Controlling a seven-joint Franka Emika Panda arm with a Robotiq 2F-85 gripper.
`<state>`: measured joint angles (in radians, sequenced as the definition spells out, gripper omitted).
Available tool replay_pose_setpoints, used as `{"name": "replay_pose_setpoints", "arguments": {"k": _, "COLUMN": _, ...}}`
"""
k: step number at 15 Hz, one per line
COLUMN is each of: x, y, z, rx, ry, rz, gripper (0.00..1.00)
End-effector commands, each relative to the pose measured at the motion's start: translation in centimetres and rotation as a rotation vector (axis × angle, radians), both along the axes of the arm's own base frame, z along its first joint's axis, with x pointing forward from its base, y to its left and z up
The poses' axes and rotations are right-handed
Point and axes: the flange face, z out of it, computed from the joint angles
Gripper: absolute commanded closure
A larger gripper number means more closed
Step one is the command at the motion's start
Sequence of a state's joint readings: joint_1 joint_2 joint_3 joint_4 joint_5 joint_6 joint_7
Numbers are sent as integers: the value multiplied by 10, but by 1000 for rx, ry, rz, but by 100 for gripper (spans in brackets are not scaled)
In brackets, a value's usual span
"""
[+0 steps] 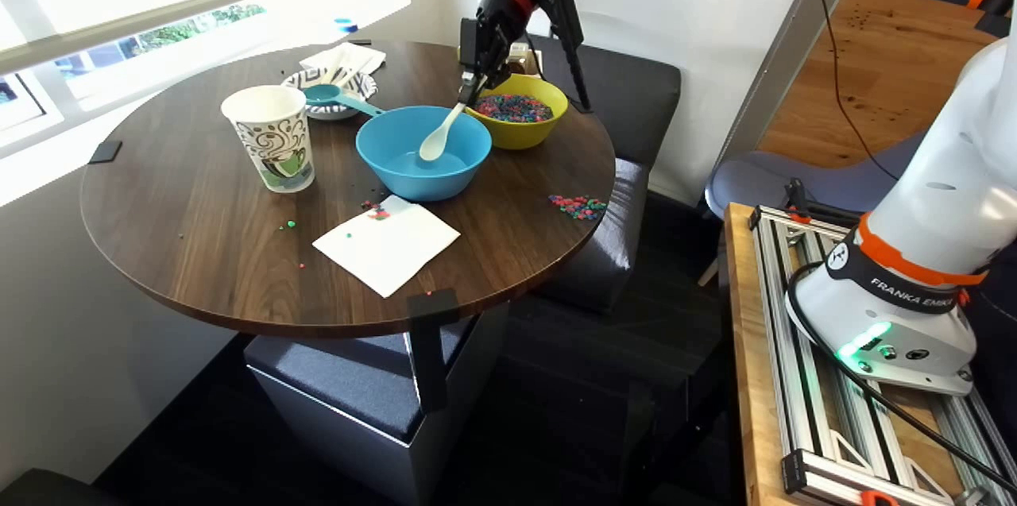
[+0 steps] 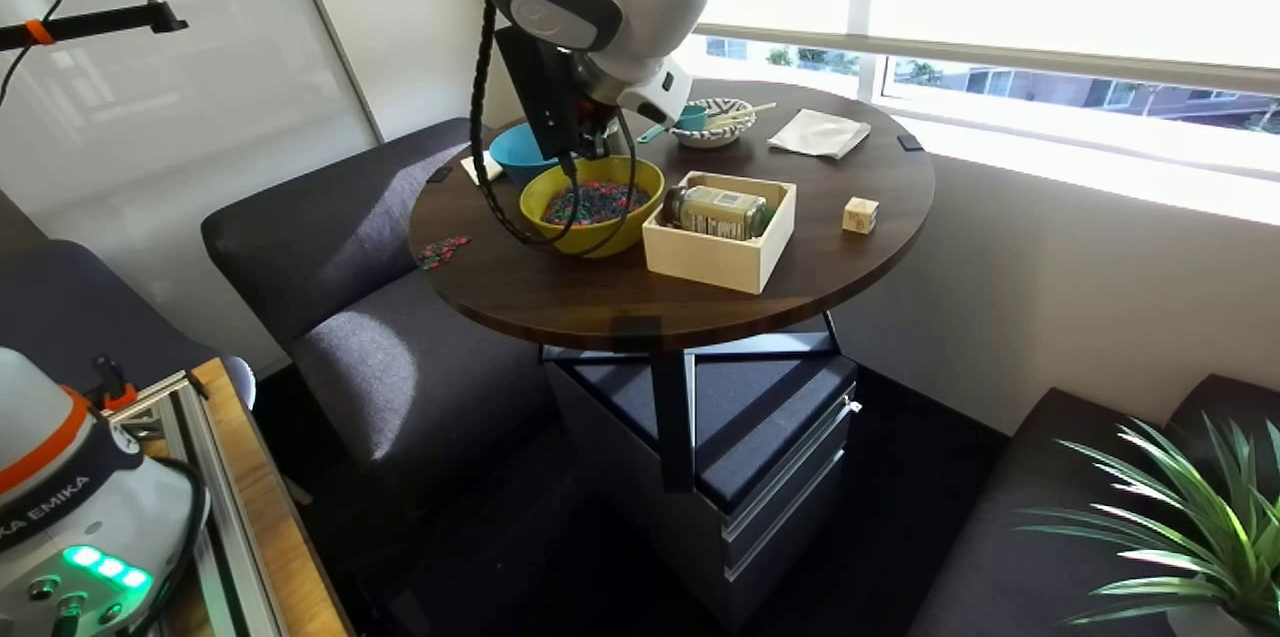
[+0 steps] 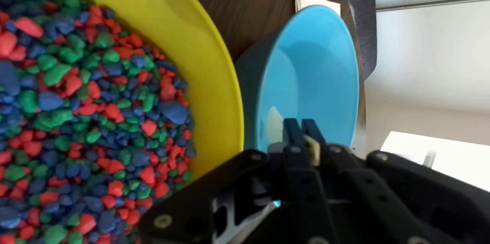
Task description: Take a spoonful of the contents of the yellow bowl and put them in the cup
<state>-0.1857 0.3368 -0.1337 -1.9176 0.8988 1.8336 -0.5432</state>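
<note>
Pinched by the gripper (image 3: 301, 129), the spoon (image 1: 435, 142) seems empty; for scooping, the yellow bowl (image 1: 520, 138) alongside must be reached.

One bowl (image 1: 516, 137) is yellow, the cup (image 1: 274, 140) white with swirls, perhaps brown.

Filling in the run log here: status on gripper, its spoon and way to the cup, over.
Gripper holding pale spoon over or in blue bowl. Pebbles in yellow bowl, none seen on spoon. Blue bowl between yellow bowl and cup.
</note>
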Motion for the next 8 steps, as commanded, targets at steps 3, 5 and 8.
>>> {"name": "replay_pose_setpoints", "arguments": {"k": 3, "x": 3, "y": -1, "z": 13, "rx": -207, "ry": -24, "rz": 4, "gripper": 56}}
{"name": "replay_pose_setpoints", "arguments": {"k": 5, "x": 3, "y": -4, "z": 36, "rx": -286, "ry": -111, "rz": 8, "gripper": 41}}
{"name": "replay_pose_setpoints", "arguments": {"k": 8, "x": 2, "y": -11, "z": 77, "rx": -389, "ry": -261, "rz": -29, "gripper": 19}}
